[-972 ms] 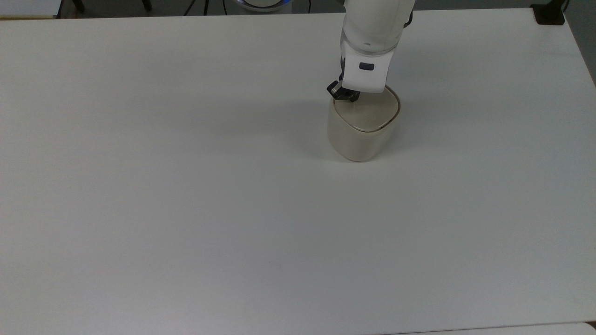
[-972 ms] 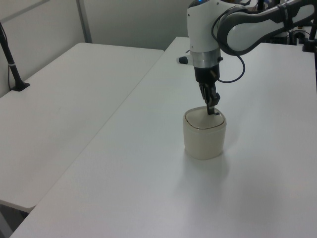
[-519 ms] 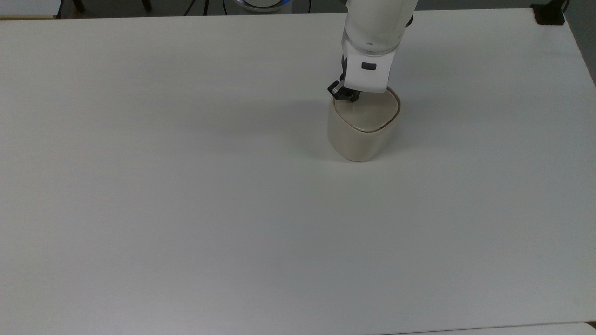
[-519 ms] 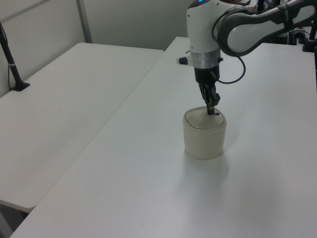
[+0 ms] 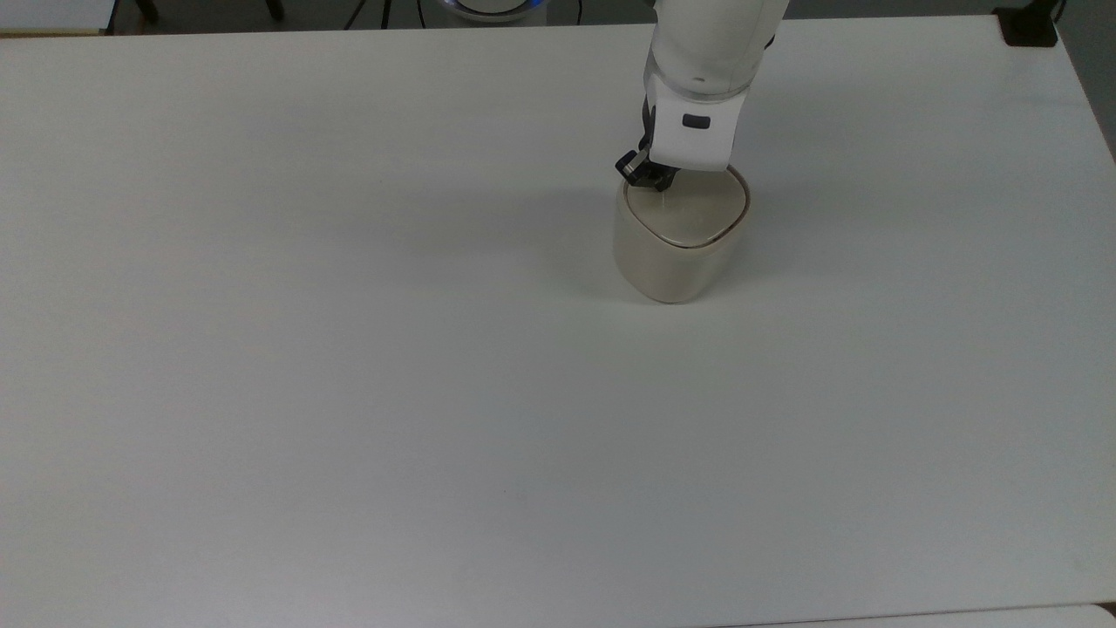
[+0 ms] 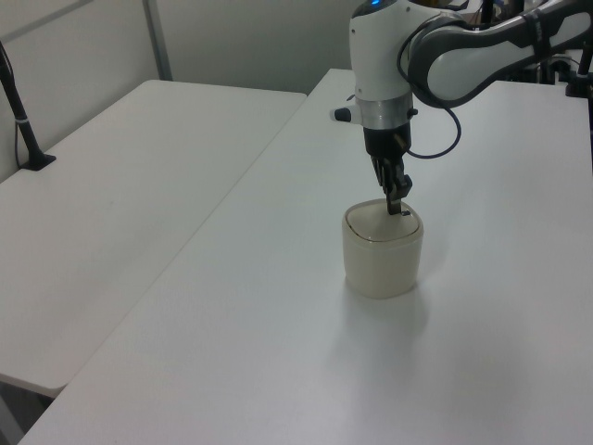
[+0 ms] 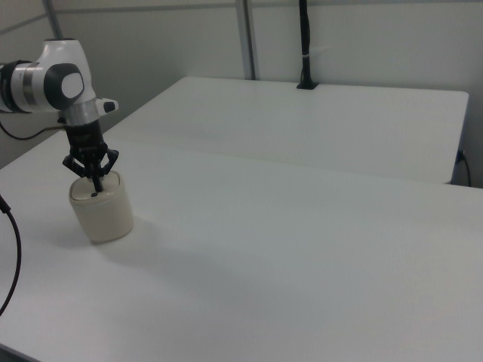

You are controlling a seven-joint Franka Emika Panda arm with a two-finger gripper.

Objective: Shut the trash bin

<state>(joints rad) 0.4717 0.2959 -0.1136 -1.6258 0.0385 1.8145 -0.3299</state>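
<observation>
Standing upright on the white table (image 5: 349,392), the trash bin (image 5: 676,253) is a small cream-beige tub with rounded corners. In the top view it is right of the middle and toward the far half of the table, with much bare surface on its near side. Its flat lid (image 5: 693,209) lies level inside the rim, and a thin dark line runs around the edge, so the bin is closed.

Close to the far wall of the bin, the gripper (image 5: 647,177) hangs over the far left corner of the lid in the top view. The white wrist housing covers most of it there, so from this camera I cannot tell how the fingers stand.

The right view shows more: the gripper (image 7: 95,183) points straight down, its two dark fingers come together to one point at the lid, and no gap shows between the tips. They are clenched and hold nothing. In the left view the gripper (image 6: 395,206) shows as one narrow dark stem with its tip at the far side of the lid.

Farther back, the left view shows the grey and white arm (image 6: 463,60) bending to the left view's right. A second white table (image 7: 302,121) stands behind the first in the right view, with a black post (image 7: 305,41) at its far edge.
</observation>
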